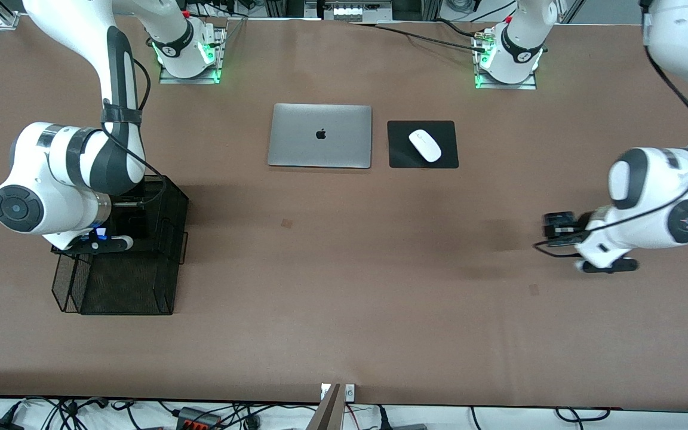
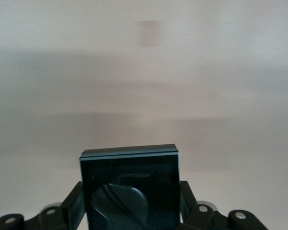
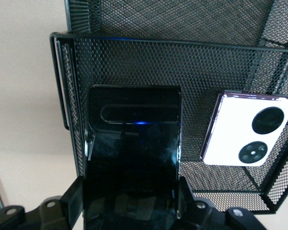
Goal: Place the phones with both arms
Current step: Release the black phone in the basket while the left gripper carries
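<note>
Lavender flip phone [image 3: 249, 129], black mesh organizer [image 3: 149, 62]

Lavender flip phone [image 3: 248, 129] lying in basket [image 3: 134, 57]; both black phones gripped

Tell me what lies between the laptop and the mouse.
Front view: bare table, then the black pad's edge between laptop and mouse.

From high across the counter [image 1: 344, 286] we face both arm bases. Our wrist cameras look down close past their fingers [image 3: 72, 201]. The mesh basket [image 1: 141, 280] shows in both the front and right wrist views.
</note>
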{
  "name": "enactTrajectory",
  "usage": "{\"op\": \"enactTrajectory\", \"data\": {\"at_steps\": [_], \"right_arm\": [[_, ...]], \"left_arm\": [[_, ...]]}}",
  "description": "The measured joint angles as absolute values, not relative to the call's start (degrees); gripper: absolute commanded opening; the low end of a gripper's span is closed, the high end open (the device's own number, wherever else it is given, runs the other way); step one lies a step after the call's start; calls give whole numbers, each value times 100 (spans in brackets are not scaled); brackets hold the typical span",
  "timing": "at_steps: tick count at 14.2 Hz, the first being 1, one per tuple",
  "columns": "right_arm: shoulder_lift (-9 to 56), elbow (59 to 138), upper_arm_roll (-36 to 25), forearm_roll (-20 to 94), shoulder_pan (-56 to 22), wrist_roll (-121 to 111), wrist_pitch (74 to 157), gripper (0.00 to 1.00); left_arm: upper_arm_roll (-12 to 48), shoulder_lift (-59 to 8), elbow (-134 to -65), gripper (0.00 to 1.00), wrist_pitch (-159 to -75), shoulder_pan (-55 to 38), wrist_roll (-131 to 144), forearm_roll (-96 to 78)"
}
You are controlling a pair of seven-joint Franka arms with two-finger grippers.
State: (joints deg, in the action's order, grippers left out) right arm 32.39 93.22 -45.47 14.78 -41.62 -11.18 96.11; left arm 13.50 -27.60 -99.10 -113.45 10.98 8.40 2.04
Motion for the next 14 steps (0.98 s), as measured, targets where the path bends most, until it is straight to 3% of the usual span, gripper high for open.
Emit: {"op": "enactTrajectory", "data": {"at_steps": [6,7,8,10,12,14], "right_arm": [[3254,9663,-4545,1479,-4177,-1118,10177,31],[3258,9727,-4545,1479,-4189,-1118,10269,35],[3258,9765,-4545,1479,-4199,-1118,10343,46],[3260,9817,-4545,1480,-4213,-1118,10466,100],[3279,9858,-4543,1482,-4223,-1117,10544,100],[3308,9857,-4541,1487,-4234,-1116,10590,100]], "left_arm": [[1326,-2861,-9154,36,-11315,-353,2245,-919],[1320,-2990,-8965,35,-11329,-555,2386,-1093],[1311,-3143,-8754,35,-11342,-751,2531,-1301],[1263,-3502,-8248,35,-11424,-1180,2893,-1571],[866,-3862,-7778,35,-11795,-1885,3273,-1711],[91,-4232,-7414,35,-12309,-2826,3414,-2227]]}}
